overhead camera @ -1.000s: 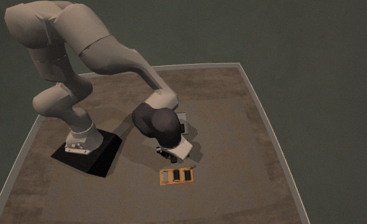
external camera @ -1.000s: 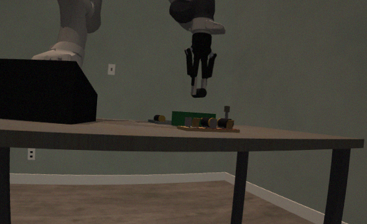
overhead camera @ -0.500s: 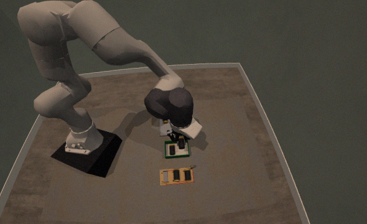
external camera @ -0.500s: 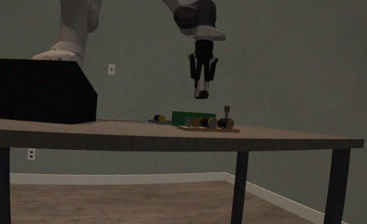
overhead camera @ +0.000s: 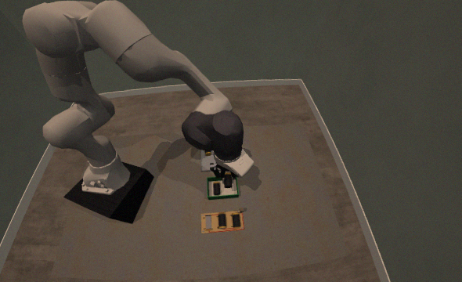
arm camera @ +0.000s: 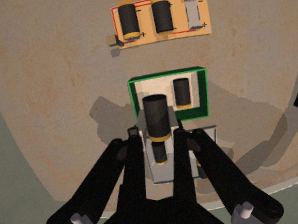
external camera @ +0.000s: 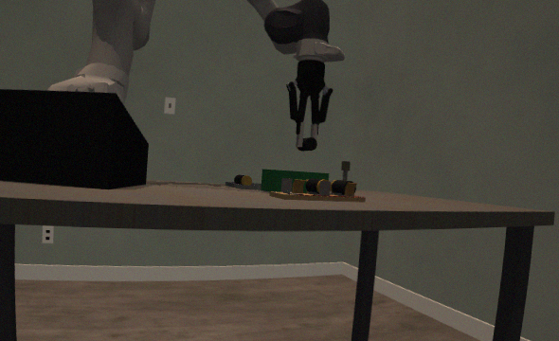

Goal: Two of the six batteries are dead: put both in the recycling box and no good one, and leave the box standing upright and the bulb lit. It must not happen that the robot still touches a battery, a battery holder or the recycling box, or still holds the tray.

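Beyond the table [overhead camera: 278, 235] [external camera: 213, 218], dim wall; the pincer [external camera: 307, 137] [arm camera: 157, 115], clamped on a battery [overhead camera: 228, 180] [external camera: 307, 144] [arm camera: 157, 116], half-hides the gray tray [overhead camera: 207, 166] [arm camera: 172, 175].

Pale grey seven-joint arm [overhead camera: 133, 43] [external camera: 114, 38], rising from its foot at the left of the scene, arching high and descending rightward. The rounded dark grey wrist [overhead camera: 228, 133] [external camera: 310, 21] bends above a white flange [overhead camera: 240, 164] [external camera: 318, 50]. Below, the black two-finger gripper [overhead camera: 223, 174] [external camera: 307, 142] [arm camera: 157, 115] points straight down, raised, its fingers partly closed in a grip.
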You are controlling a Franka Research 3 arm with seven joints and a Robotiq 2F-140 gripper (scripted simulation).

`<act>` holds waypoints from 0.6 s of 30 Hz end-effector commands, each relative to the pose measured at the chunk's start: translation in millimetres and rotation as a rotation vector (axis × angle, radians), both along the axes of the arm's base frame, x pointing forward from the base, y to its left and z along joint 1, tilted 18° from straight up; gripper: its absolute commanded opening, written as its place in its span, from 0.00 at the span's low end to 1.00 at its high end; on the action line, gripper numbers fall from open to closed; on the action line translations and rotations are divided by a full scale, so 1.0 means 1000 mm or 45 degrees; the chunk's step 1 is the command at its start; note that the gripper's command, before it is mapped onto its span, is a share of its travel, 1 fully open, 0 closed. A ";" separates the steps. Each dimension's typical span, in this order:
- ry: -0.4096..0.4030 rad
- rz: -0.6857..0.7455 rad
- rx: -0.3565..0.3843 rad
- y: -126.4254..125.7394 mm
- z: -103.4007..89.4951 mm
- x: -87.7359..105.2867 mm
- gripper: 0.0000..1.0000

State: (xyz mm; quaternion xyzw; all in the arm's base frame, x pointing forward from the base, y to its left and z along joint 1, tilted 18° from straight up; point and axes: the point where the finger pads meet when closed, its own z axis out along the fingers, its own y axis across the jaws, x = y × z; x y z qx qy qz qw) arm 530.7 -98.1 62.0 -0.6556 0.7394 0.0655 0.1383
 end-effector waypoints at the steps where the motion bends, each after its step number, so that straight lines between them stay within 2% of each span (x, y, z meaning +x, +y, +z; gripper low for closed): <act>1: 0.006 -0.042 0.005 -0.001 0.002 0.002 0.16; 5: 0.006 -0.042 0.005 0.000 -0.002 0.002 0.16; 9: 0.006 -0.042 0.005 0.010 -0.036 0.007 0.16; 11: 0.006 -0.042 0.005 0.013 -0.045 0.008 0.16; 18: 0.006 -0.042 0.005 0.013 -0.046 0.008 0.16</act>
